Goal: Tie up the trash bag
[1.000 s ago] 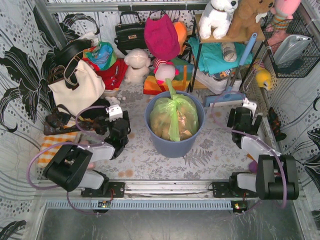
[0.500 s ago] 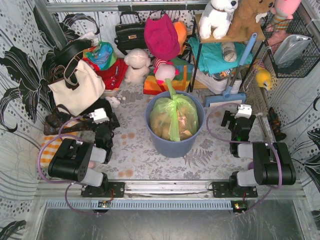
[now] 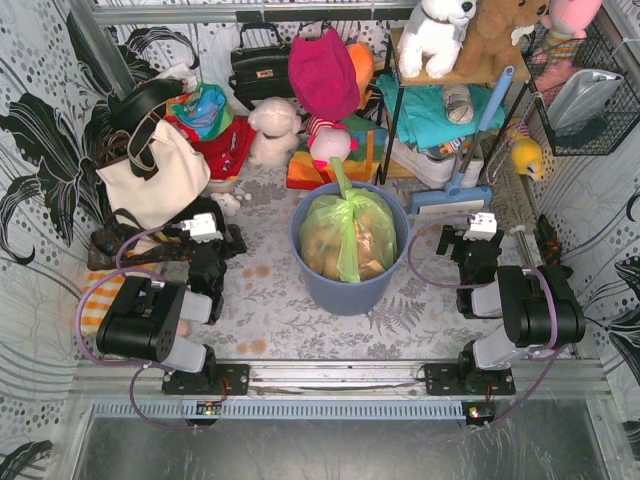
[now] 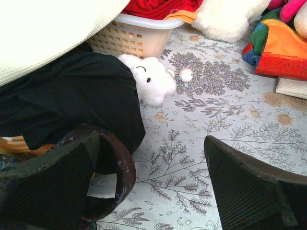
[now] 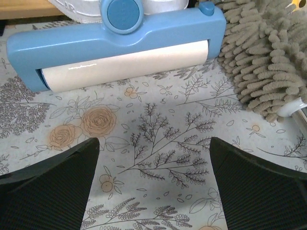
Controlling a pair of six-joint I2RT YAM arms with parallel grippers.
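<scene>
Green plastic, thin and translucent: the trash bag (image 3: 348,238) sits inside the round blue-grey bin (image 3: 345,296) at the middle of the floral-patterned table (image 3: 280,312). Crumpled tan paper shows through the bag, and its gathered neck stands up toward the back. The left gripper (image 4: 153,191) and the right gripper (image 5: 153,187) flank the bin, well apart from it, fingers spread wide and holding nothing. The left wrist camera shows a small white plush toy (image 4: 151,81) beside black cloth (image 4: 72,98) and a cream lattice basket (image 4: 139,40) holding red fabric. The right wrist camera shows a blue roller head (image 5: 115,45) next to a shaggy grey mop pad (image 5: 268,62).
</scene>
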